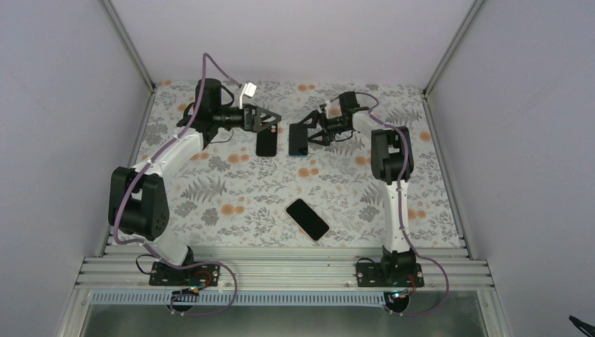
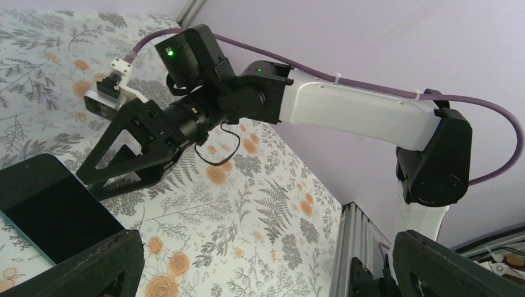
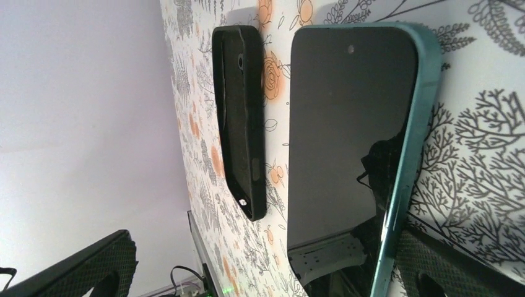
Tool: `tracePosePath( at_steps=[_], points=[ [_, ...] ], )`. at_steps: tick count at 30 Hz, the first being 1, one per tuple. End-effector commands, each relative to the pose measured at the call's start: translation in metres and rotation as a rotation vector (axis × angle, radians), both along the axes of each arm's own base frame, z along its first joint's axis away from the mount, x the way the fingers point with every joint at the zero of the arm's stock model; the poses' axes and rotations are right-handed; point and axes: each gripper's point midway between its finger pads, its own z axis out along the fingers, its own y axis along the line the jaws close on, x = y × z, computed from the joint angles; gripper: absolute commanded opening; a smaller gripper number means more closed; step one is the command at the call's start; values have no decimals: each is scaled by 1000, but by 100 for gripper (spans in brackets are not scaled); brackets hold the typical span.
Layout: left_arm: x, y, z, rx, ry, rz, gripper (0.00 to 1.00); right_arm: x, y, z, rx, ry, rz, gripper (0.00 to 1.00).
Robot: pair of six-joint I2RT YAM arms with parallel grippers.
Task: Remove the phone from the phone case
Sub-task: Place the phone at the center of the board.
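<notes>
The phone (image 1: 298, 140) lies flat at far centre, out of the empty case (image 1: 266, 142) and just right of it, not touching. The left gripper (image 1: 270, 121) and right gripper (image 1: 313, 132) both gape wide, holding nothing. The phone looks stiff, glassy, slippery and breakable, so pinch its long edges; the case looks rubbery.

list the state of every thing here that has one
phone: out of its case, flat, screen up, unheld
phone case: empty, flat beside the phone
second phone: flat, screen up and dark, near the arm bases
left gripper: open, empty
right gripper: open, empty
</notes>
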Motion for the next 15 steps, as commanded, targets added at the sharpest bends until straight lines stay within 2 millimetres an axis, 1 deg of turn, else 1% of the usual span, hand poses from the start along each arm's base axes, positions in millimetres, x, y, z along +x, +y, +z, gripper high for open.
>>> tracePosePath(
  at_steps=[1,3,8,11,15],
  points=[
    [-4,3,15,4,-71,12,100,-5,-3,6,-27,29,-23,99],
    [-3,3,15,8,-74,17,100,-4,-1,14,-23,13,-20,99],
    [0,9,16,28,-92,46,100,2,-9,25,-63,-34,-48,99],
    [-1,13,22,37,-115,61,100,4,-13,37,-75,-78,-52,99],
    [-5,20,29,64,-162,83,100,7,-22,59,-104,-155,-67,99]
  ],
)
